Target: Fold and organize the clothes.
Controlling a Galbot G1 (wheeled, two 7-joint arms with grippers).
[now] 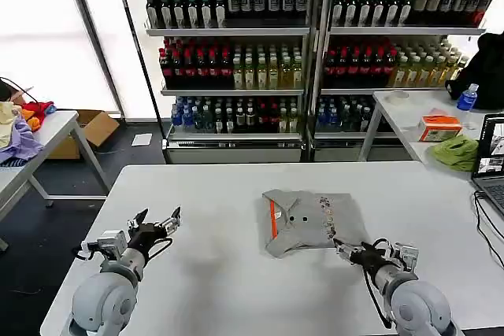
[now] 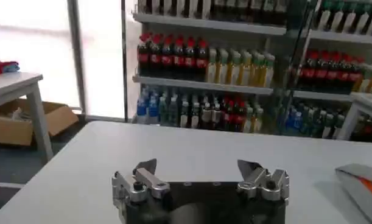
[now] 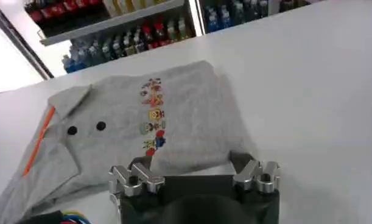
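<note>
One of the clothes, a light grey folded shirt (image 1: pixel 307 222) with an orange strip, two dark buttons and a small multicoloured print, lies at the middle of the white table (image 1: pixel 220 273). My right gripper (image 1: pixel 344 249) is open at the shirt's near right corner. In the right wrist view the shirt (image 3: pixel 143 122) has its near folded edge lying between the spread fingertips of that gripper (image 3: pixel 192 163). My left gripper (image 1: pixel 160 221) hovers open over bare table well to the left of the shirt, holding nothing. The left wrist view shows this gripper (image 2: pixel 198 167) and the shirt's edge (image 2: pixel 362 182) far off.
A second table at the right carries a lime-green cloth (image 1: pixel 457 151), an orange box (image 1: pixel 439 126), a bottle (image 1: pixel 467 98) and a laptop (image 1: pixel 492 159). A side table at the left holds a colourful fabric heap (image 1: pixel 20 127). Drink shelves (image 1: pixel 236 60) stand behind.
</note>
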